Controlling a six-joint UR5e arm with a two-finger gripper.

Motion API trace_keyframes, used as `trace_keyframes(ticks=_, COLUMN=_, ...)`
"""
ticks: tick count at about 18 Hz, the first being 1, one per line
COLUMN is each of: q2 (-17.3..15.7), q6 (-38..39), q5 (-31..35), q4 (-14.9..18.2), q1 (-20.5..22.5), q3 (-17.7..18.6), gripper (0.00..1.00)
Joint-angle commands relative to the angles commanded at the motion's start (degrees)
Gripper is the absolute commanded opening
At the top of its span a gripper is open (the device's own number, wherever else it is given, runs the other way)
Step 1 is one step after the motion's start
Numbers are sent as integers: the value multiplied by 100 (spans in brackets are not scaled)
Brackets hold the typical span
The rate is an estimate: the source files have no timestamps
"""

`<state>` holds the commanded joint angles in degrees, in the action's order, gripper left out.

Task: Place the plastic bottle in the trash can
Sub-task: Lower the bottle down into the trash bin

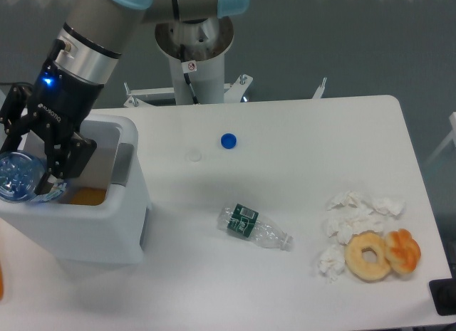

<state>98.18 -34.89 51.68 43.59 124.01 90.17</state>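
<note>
The blue-tinted plastic bottle (16, 176) is held in my gripper (28, 181) at the far left, its ribbed round end facing the camera. My gripper is shut on the bottle and holds it at the left rim of the open white trash can (107, 224). The bottle sits at the bin's opening, partly over it. Something orange shows inside the bin. The bin's lid is hard to make out.
A small crushed clear bottle with a dark green label (253, 228) lies mid-table. A blue cap (228, 140) and a clear cap (194, 156) lie behind it. Crumpled tissues (353, 221), a doughnut (368, 256) and an orange pastry (403, 250) lie at the right.
</note>
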Motion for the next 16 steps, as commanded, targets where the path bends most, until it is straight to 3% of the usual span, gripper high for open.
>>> trace_keyframes(ticks=16, q2=-395, q6=-44, q5=26, q4=26, q1=0, q3=756, gripper=84)
